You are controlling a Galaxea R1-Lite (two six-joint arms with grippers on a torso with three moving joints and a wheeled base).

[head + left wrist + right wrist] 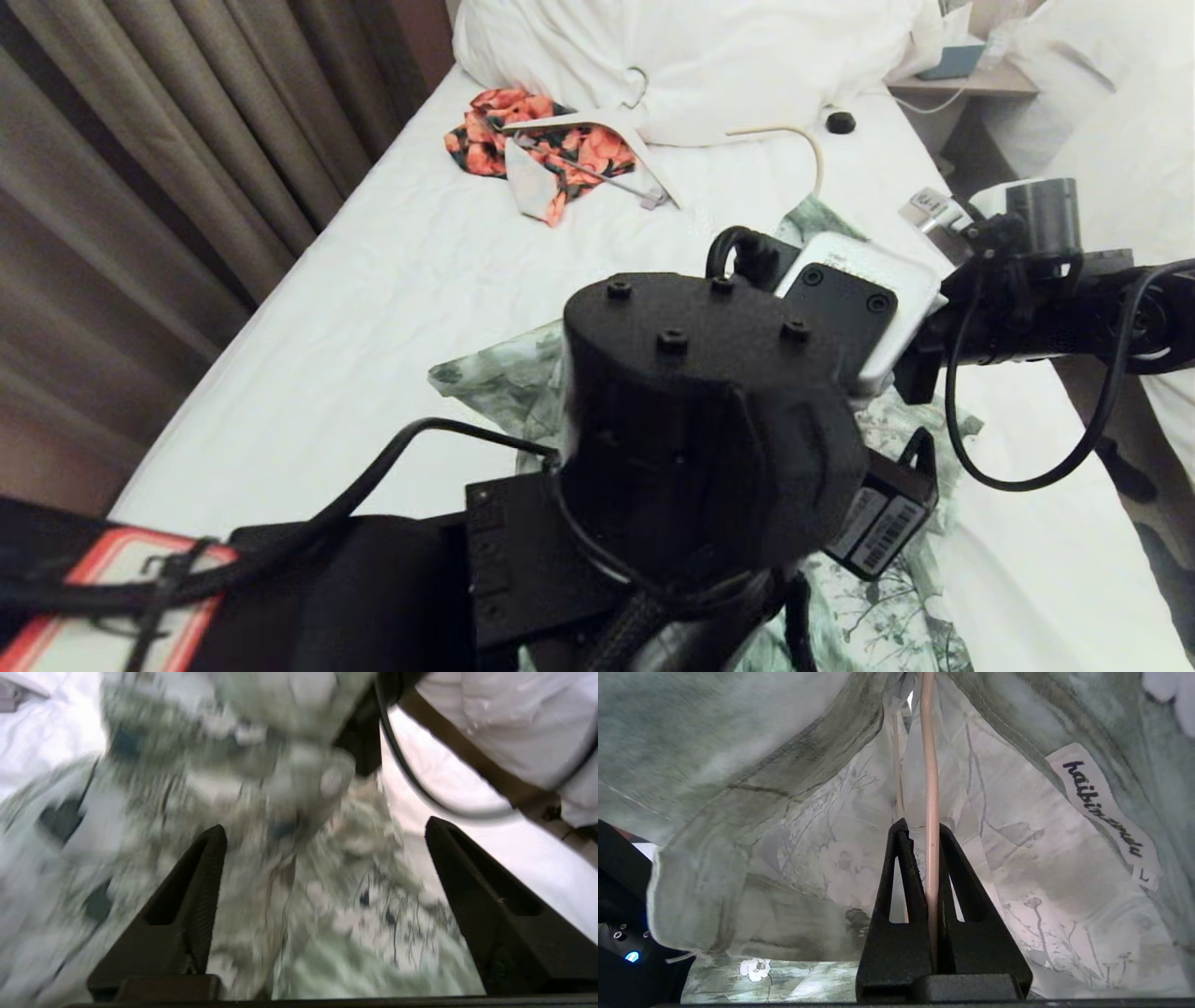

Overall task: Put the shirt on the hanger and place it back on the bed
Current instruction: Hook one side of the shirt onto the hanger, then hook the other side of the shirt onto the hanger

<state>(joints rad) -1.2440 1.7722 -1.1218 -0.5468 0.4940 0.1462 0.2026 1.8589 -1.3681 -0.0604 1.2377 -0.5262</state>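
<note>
Head view: the left arm's black wrist housing fills the foreground, hanging over the shirt (495, 383) spread on the bed (373, 308). The hanger (810, 140) shows only its cream hook, curling out past the collar toward the duvet. The right arm reaches in from the right at the collar. An orange garment (523, 140) on a white hanger (644, 154) lies further up the bed.

Left wrist view: the left claw (322, 872) is spread wide over blurred floral cloth, holding nothing.

Right wrist view: the right claw (920, 830) is pressed together on the hanger's thin rod, inside the shirt's neck. My read: keep that pinch firm and steady while the left retakes the cloth near a shoulder and draws it over the wire end; pull gently, or the wire may twist in the grip. The neck label (1104, 812) reads "haibinzmdu", with an "L" below.
</note>
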